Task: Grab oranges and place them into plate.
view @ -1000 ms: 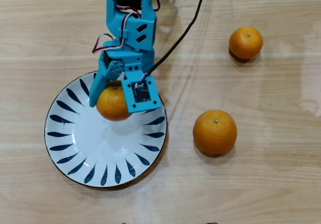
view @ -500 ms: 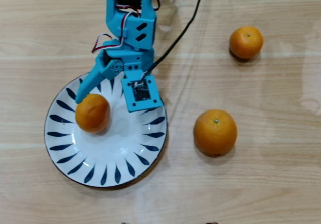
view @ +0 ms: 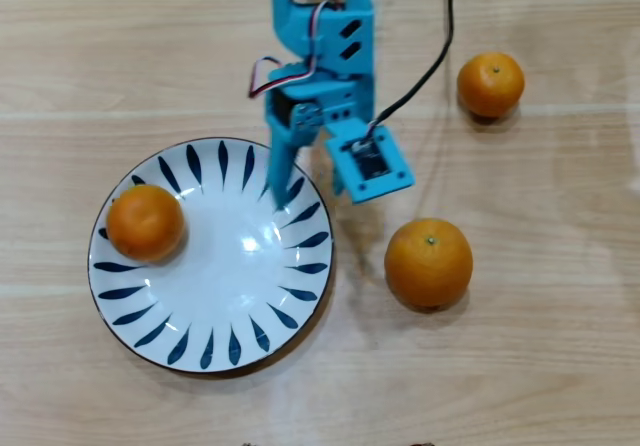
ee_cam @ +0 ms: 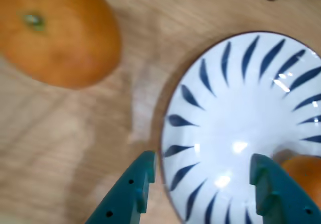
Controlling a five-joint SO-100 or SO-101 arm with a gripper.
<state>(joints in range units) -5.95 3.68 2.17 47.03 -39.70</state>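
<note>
Plate point(view: 205, 351): left of the overhead view; one orange point(view: 145, 222) rests against its left rim.
Gripper point(view: 312, 188): fingers spread, empty, above the plate's right rim.
Loose oranges: large orange point(view: 428, 263) right of the plate, small orange point(view: 490, 84) far right.
Risk: the plated fruit sits near the edge; a nudge could roll it off.

one orange point(view: 146, 222) in plate point(view: 230, 306), two oranges point(view: 428, 263) right of it
</note>
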